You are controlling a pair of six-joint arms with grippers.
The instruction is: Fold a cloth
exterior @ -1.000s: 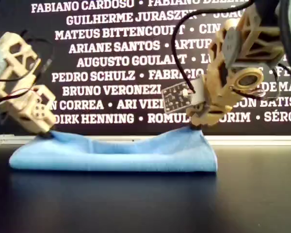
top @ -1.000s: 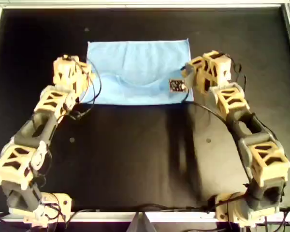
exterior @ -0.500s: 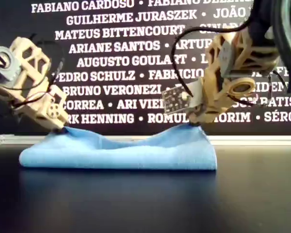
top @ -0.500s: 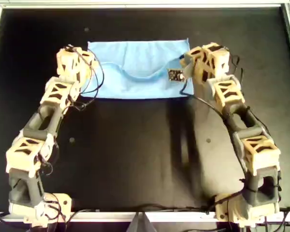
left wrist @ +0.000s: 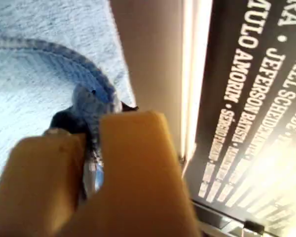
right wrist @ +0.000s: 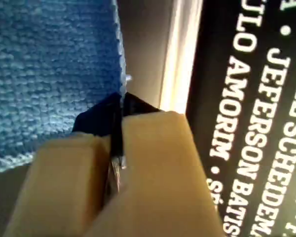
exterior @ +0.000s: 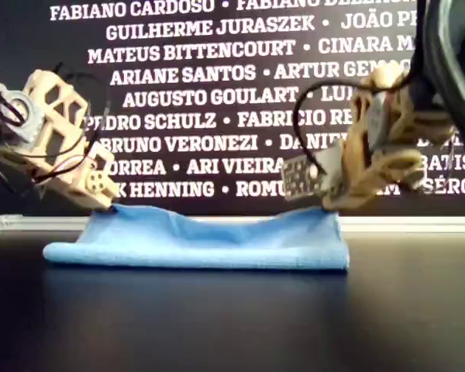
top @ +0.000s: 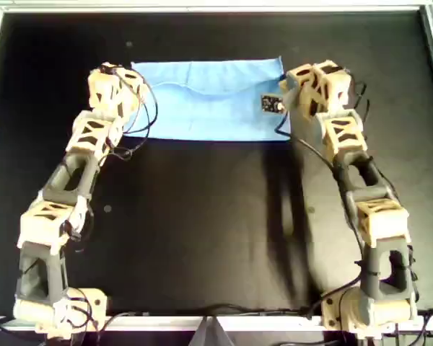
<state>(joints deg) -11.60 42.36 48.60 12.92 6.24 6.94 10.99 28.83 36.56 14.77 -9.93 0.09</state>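
Lying folded on the black surface (top: 202, 231), your cloth (top: 206, 101) sits toward the far edge in the overhead view, doubled over with its top layer's hem curving across the middle. Your left gripper (left wrist: 91, 143) has its fingers (left wrist: 133, 163) clenched on a bunched corner of the cloth, at the overhead view's left end of the sheet. Your right gripper (right wrist: 116, 148) pinches the cloth's edge between closed fingers (right wrist: 158, 163) at the overhead view's right end. From the exterior view, both held corners ride slightly above the sagging middle, in front of a wall of white names (exterior: 194, 77).
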